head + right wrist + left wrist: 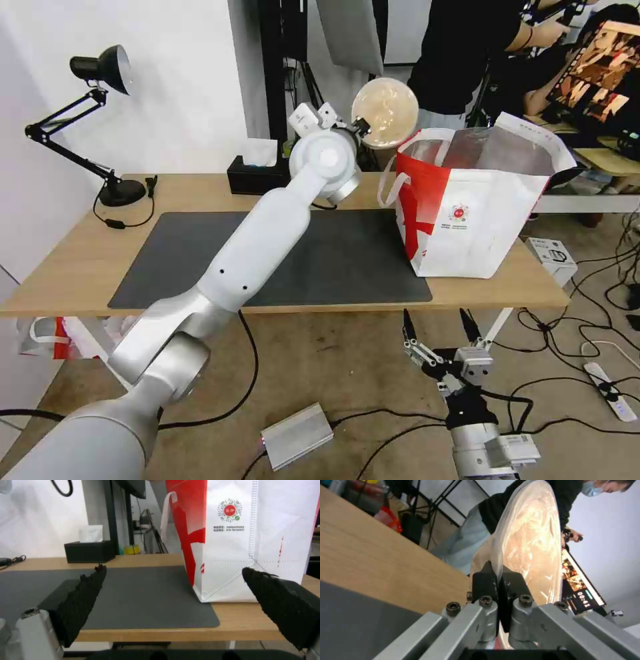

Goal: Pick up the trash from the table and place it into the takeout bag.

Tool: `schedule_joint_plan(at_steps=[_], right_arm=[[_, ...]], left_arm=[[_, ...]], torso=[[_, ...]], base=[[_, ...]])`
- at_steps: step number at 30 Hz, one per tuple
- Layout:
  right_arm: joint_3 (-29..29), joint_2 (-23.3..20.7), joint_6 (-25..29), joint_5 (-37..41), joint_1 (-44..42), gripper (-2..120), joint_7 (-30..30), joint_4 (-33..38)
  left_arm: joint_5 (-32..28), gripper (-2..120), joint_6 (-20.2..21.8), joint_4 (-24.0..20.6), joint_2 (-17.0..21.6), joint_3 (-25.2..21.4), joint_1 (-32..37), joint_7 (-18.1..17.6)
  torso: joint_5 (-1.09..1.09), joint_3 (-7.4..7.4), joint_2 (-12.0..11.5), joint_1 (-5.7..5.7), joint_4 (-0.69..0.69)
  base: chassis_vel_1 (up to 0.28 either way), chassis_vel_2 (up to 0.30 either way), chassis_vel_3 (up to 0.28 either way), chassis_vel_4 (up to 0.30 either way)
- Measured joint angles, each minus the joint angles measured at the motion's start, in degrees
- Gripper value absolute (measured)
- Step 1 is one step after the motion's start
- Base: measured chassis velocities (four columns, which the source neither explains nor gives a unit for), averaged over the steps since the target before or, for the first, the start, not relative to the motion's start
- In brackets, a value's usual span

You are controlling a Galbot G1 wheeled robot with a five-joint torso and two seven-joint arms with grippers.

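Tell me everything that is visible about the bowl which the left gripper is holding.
The beige pulp bowl is round and shallow, pale tan, with a glossy, film-like sheen across its face. It looks light and disposable. It is lifted off the table and tipped on edge, its round face toward the head camera. The left gripper pinches its thin rim between shut black pads. It hangs just beside the upper left edge of the takeout bag, not yet inside, touching nothing else.
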Motion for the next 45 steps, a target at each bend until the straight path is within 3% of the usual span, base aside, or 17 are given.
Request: schedule_joint_plan(at_steps=[11, 16, 26, 34, 45], right_arm=[[0.0, 0.0, 0.0, 0.0, 0.0, 100, 0.0, 0.0], [0.0, 0.0, 0.0, 0.0, 0.0, 100, 0.0, 0.0], [0.0, 0.0, 0.0, 0.0, 0.0, 100, 0.0, 0.0], [0.0, 0.0, 0.0, 0.0, 0.0, 100, 0.0, 0.0], [0.0, 0.0, 0.0, 0.0, 0.0, 100, 0.0, 0.0]], left_arm=[[3.0, 0, -0.9, 8.3, -4.6, 2.7, -3.2, 5.8], [3.6, 0, -1.2, 11.3, -4.9, 5.1, -4.8, 8.2], [3.8, 0, -1.1, 14.9, -4.8, 8.8, -5.8, 14.3], [4.3, 0, -0.9, 17.8, -4.8, 14.3, -7.3, 19.7], [4.9, 0, -0.9, 19.5, -4.8, 17.0, -8.1, 22.4]], torso=[[0.00, 0.00, 0.0, 0.00, -0.01], [0.00, 0.00, 0.0, 0.00, 0.00], [0.00, 0.00, 0.0, 0.01, 0.01], [0.00, 0.00, 0.0, 0.00, 0.00], [0.00, 0.00, 0.0, 0.00, 0.00]], base=[[0.000, 0.000, 0.000, 0.000], [0.000, 0.000, 0.000, 0.000], [0.000, 0.000, 0.000, 0.000], [0.000, 0.000, 0.000, 0.000], [0.000, 0.000, 0.000, 0.000]])
